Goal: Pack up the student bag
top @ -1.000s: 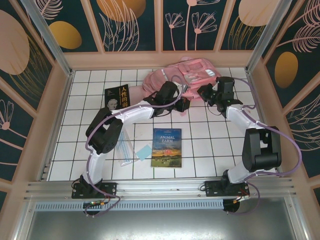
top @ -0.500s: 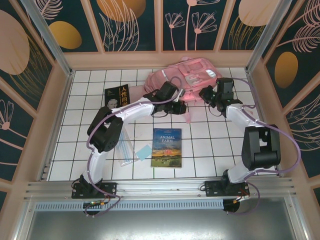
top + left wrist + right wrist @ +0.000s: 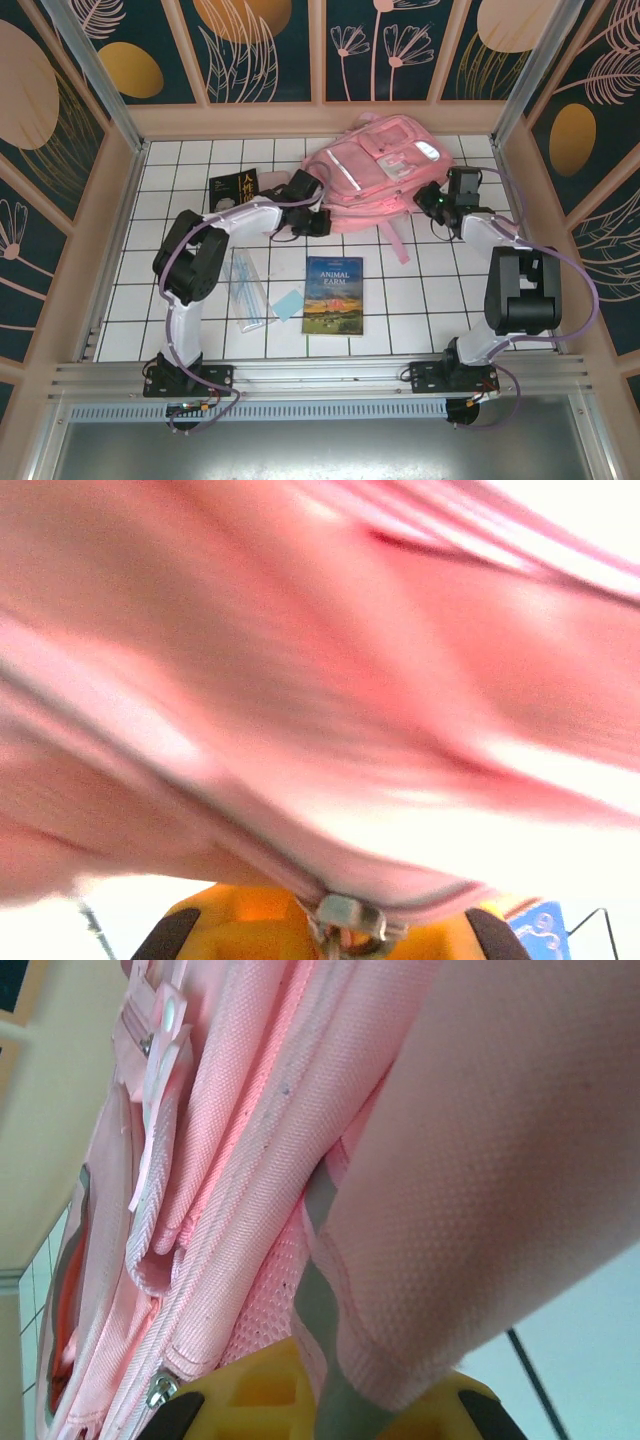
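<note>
Student bag (image 3: 375,160) flat at back middle of desk (image 3: 420,300); left tool (image 3: 340,935) pinching its zip edge, all blurred; right tool (image 3: 330,1415) clamped on its grey-trimmed strap; jaw tips buried in fabric.

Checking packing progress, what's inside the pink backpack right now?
The student bag lies front up; its fabric covers the inside, so contents cannot be seen. The Animal Farm book, black book and clear pouch lie outside on the tiles.
</note>
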Available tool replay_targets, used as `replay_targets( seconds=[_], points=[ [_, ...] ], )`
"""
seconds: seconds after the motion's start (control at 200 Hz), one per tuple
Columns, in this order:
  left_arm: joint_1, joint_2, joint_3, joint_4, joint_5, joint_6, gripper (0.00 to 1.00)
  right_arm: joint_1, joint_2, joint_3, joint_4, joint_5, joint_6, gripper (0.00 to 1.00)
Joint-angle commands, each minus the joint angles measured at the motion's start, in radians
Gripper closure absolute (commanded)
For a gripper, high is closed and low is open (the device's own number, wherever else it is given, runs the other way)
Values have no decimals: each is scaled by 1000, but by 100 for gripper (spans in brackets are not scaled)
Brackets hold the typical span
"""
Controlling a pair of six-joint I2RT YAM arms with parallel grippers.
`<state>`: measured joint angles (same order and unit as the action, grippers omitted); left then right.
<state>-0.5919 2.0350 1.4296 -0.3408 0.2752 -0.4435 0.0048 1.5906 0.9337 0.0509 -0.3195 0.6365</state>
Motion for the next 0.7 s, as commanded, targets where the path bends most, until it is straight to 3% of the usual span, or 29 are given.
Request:
replay_targets(
  seconds=[0.0, 0.11, 0.175, 0.25, 0.275, 0.305, 0.575, 0.695],
  points=[
    [20, -38, -6, -113, 3, 26, 100, -51, 22, 45, 164, 84, -54, 100],
    [-12, -53, -3, -2, 163, -50, 100, -51, 83, 112, 162, 8, -51, 99],
    [-52, -55, 9, 71, 209, -100, 100, -50, 112, 161, 113, -36, -46, 64],
    [-99, -39, 38, 169, 270, -176, 100, -50, 113, 195, 20, -62, -42, 35],
    [-111, -31, 46, 211, 290, -208, 100, -51, 103, 193, -8, -66, -41, 20],
    [-125, -17, 58, 261, 313, -245, 100, -51, 86, 184, -41, -71, -40, 15],
    [-202, 131, 273, 390, 277, -361, 100, -50, -201, -104, -145, -153, 29, 11],
    [-216, 168, 334, 363, 244, -357, 100, -41, -307, -168, -178, -156, 71, 11]
  ],
)
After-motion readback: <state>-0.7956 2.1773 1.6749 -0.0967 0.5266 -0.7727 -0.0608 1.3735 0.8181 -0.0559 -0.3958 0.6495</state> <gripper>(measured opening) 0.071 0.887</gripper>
